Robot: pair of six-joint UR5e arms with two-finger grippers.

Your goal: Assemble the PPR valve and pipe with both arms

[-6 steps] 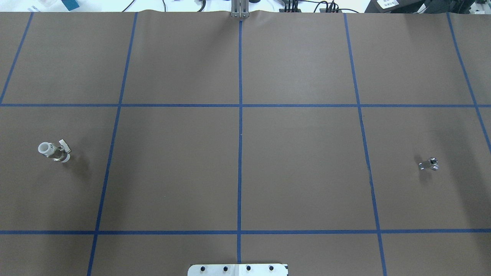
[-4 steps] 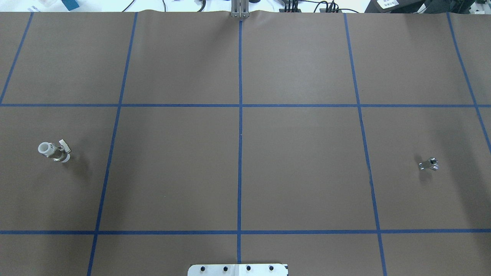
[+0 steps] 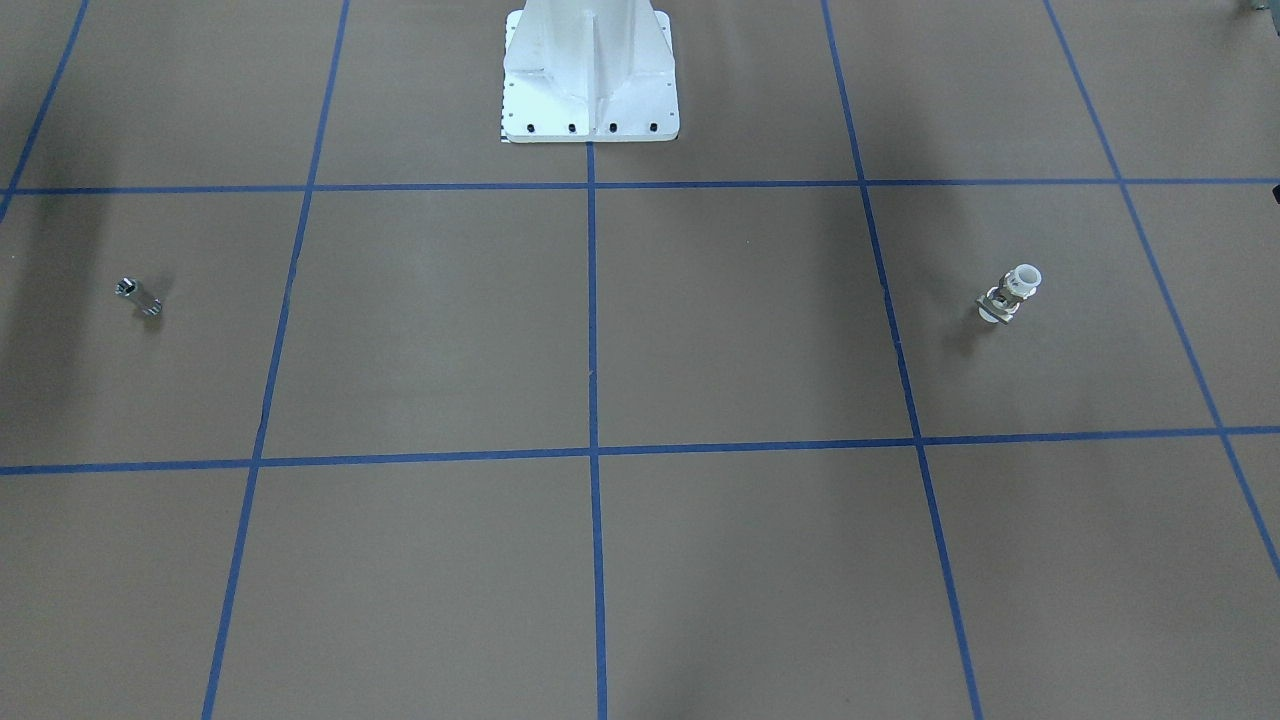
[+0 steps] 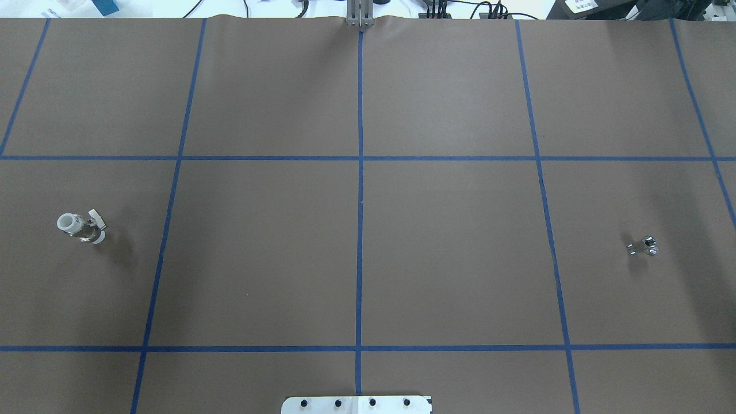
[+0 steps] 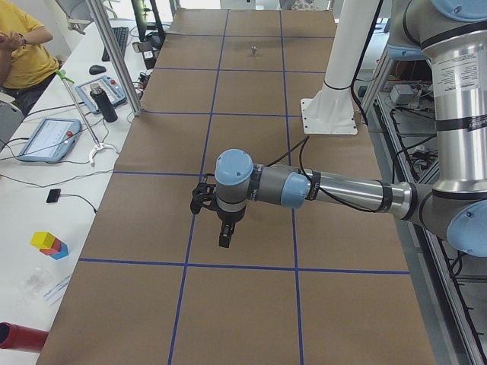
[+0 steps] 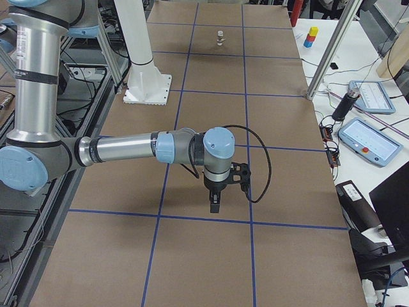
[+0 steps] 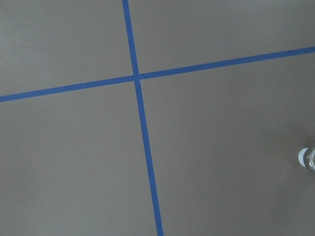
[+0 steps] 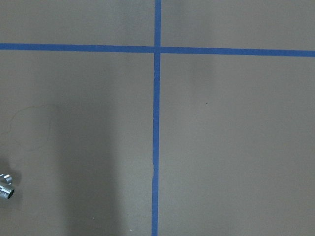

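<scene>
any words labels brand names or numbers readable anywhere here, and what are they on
No text is legible in any view.
Sticker on the left arm: dark print, too small to read.
White card beyond the table's far edge: marks, blurred.
Tablet screen on the side bench: too small to read.
PPR valve and pipe: no markings visible.

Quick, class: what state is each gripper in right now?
Left gripper: cannot be told; not holding the PPR valve.
Right gripper: cannot be told; not holding the pipe.
</scene>
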